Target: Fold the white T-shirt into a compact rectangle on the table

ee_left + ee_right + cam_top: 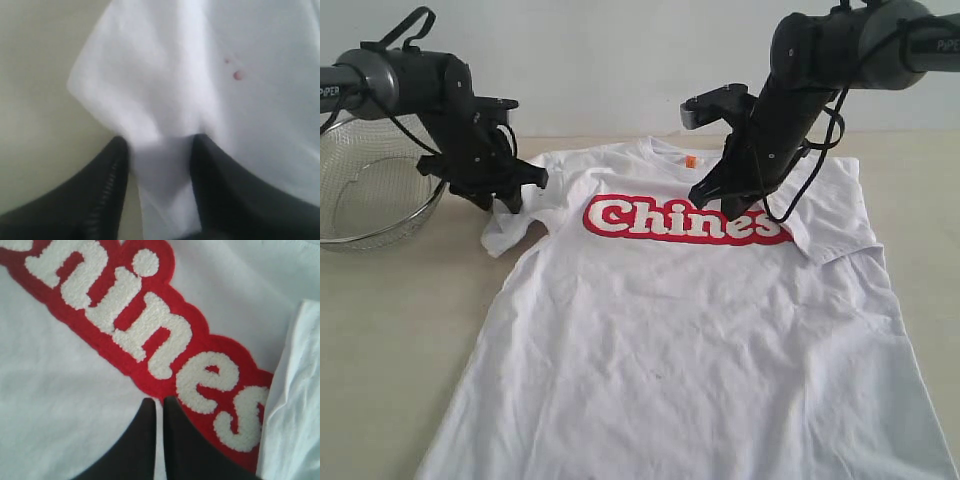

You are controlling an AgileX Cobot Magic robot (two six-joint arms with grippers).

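The white T-shirt (690, 330) lies face up on the table (390, 330), red lettering (680, 220) across the chest and an orange neck tag (690, 161) at the far collar. My left gripper (510, 200) is down at the shirt's left sleeve (505, 228). In the left wrist view its jaws (160, 142) stand apart with sleeve cloth (160, 165) between them. My right gripper (735, 208) hovers over the end of the lettering (150, 340); its jaws (160, 401) are shut with nothing in them. The right sleeve (830, 215) is folded in over the shirt.
A round wire-mesh basket (370, 180) stands at the far left, close behind the left arm. Bare tabletop runs along the shirt's left side and to its right (930, 200). The shirt's hem runs past the near edge of the exterior view.
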